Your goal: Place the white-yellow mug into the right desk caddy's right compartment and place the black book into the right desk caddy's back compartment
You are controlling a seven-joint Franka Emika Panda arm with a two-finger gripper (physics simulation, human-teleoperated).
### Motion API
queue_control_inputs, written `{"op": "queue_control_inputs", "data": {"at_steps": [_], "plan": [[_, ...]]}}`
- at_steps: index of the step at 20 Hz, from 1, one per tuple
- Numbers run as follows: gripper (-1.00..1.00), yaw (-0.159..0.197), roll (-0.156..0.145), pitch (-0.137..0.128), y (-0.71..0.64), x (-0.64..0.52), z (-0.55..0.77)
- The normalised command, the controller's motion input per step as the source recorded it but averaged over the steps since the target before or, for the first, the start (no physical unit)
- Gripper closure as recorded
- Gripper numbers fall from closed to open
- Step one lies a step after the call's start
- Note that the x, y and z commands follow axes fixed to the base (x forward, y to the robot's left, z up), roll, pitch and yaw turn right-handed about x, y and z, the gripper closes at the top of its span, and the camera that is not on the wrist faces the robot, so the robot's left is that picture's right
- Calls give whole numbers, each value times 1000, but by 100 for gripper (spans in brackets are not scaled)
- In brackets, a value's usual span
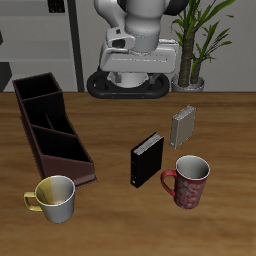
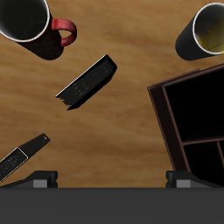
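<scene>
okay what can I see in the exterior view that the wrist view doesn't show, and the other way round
Only the exterior view shows the robot's base, a potted plant behind the table, and the whole right desk caddy.

Only the wrist view shows the gripper's fingers from close up, along the frame's edge.

Both show the white-yellow mug, the red mug, the black book, the grey book and at least part of the caddy.

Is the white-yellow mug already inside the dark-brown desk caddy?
No. In the exterior view the white-yellow mug stands on the bare table just outside the right desk caddy, by its end nearest the table's front edge.
</scene>
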Motion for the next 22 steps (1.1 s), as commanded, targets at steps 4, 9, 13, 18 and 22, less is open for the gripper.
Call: {"op": "queue_control_inputs", "data": {"at_steps": [4, 9, 13, 18, 22], "plan": [[-100, 57, -16, -17, -210, 325, 193], [-100, 71, 24, -28, -171, 267, 123], [-100, 40, 46, 8, -212, 331, 72], [-100, 8, 1, 3, -354, 396, 35], [-100, 60, 31, -39, -418, 352, 24]]}}
